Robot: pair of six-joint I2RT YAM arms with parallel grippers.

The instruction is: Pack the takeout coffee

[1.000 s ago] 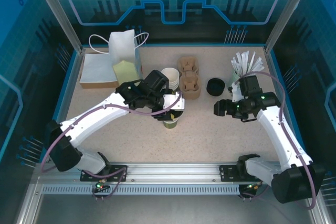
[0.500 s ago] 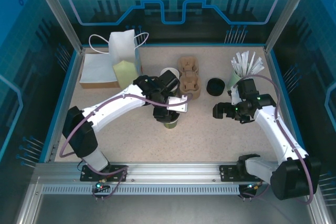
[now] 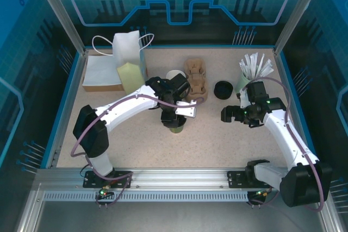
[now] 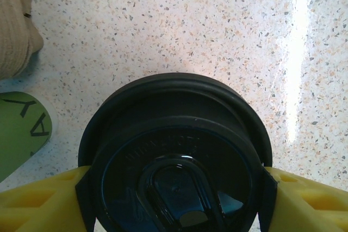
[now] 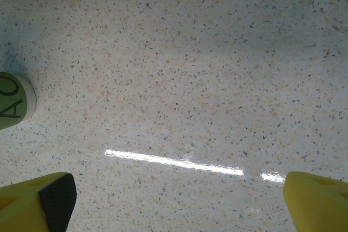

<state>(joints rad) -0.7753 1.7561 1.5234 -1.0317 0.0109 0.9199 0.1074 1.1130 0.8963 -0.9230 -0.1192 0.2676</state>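
Tabletop (image 3: 136, 145) holds takeout coffee (image 3: 175, 129) under left gripper (image 4: 174, 187) opening around black lid (image 4: 174, 129).

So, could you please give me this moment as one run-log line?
left gripper: opening around black lid | right gripper: open, empty | takeout coffee: under left gripper, outside carrier

Takeout coffee (image 3: 175, 128): small green paper cup on the table, near the middle and slightly toward the near edge. It looks upright in the top view and is partly hidden from above. In the right wrist view the takeout coffee (image 5: 10, 101) sits at the left edge, showing a green wall, dark printed letters and a white rim band. Inside can't be made out.
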